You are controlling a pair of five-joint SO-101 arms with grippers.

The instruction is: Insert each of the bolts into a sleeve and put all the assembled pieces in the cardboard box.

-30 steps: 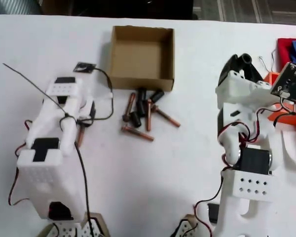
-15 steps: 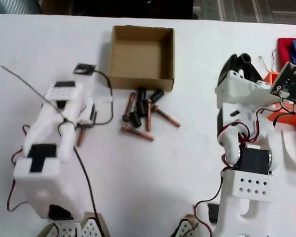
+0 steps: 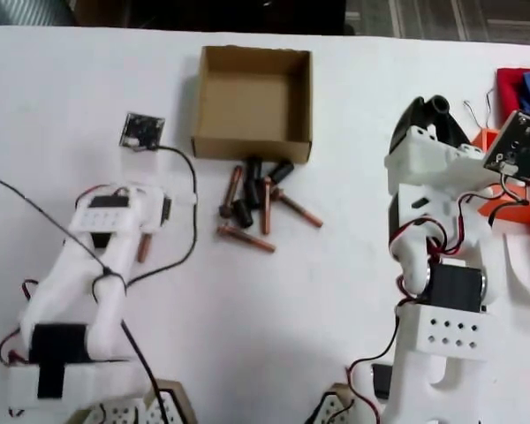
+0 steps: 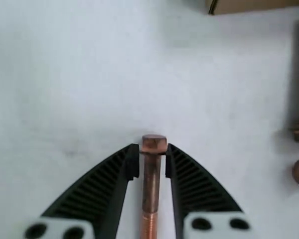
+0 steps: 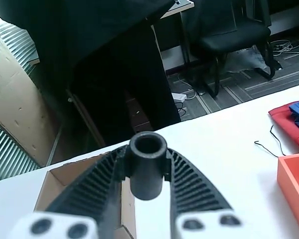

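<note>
My left gripper (image 4: pixel 152 160) is open above a copper bolt (image 4: pixel 152 174), whose hexagonal head (image 4: pixel 153 144) shows between the fingertips. In the high view this bolt (image 3: pixel 144 248) lies on the table under the left gripper (image 3: pixel 147 235), left of the pile. My right gripper (image 5: pixel 147 172) is shut on a black sleeve (image 5: pixel 147 164), bore facing the camera, held up above the table at the right (image 3: pixel 435 109). Several loose copper bolts (image 3: pixel 246 237) and black sleeves (image 3: pixel 253 170) lie in a pile just in front of the open cardboard box (image 3: pixel 210 97).
An orange tray (image 3: pixel 505 201) and a red and blue cloth (image 3: pixel 515 88) sit at the right edge behind the right arm. A thin black cable (image 3: pixel 35 208) trails across the left side. Bare white table lies between the two arms.
The left arm has drawn back toward the front left, its wrist turning, with the bolt still on the table. The right arm and the pile have not moved.
</note>
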